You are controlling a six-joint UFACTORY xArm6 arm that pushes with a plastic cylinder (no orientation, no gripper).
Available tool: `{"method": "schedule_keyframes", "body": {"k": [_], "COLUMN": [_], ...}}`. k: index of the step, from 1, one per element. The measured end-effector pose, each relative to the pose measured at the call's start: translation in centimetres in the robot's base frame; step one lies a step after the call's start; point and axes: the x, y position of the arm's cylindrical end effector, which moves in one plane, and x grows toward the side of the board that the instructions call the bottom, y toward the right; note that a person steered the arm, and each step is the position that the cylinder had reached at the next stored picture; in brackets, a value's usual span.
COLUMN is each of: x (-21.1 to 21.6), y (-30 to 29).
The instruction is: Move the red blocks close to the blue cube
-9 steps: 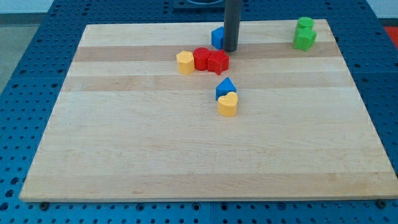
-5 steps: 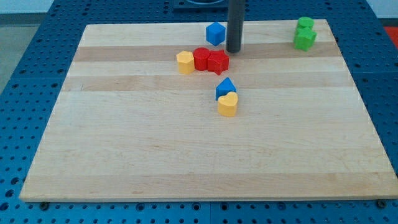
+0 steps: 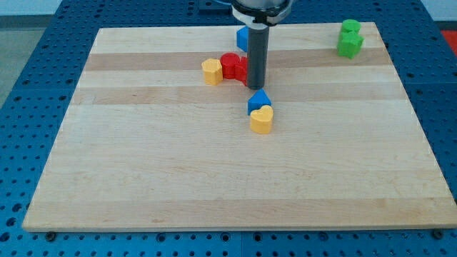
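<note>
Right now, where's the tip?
My tip sits upper centre in the camera view, just right of the red blocks, above the blue block.

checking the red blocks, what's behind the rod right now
The rod covers most of one red block and part of the blue cube. The other red block shows fully.

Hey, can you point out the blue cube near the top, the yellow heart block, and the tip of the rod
blue cube (image 3: 242, 37): camera view, on its visible left part beside the rod.
yellow heart-shaped block (image 3: 261, 119): camera view, middle of its top face.
my tip (image 3: 255, 86): camera view, the rod's lower end, beside the red blocks (image 3: 233, 66).
</note>
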Motion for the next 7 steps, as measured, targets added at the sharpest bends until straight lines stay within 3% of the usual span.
{"method": "schedule_keyframes", "body": {"k": [7], "x": [-5.8], "y": [-5.7]}}
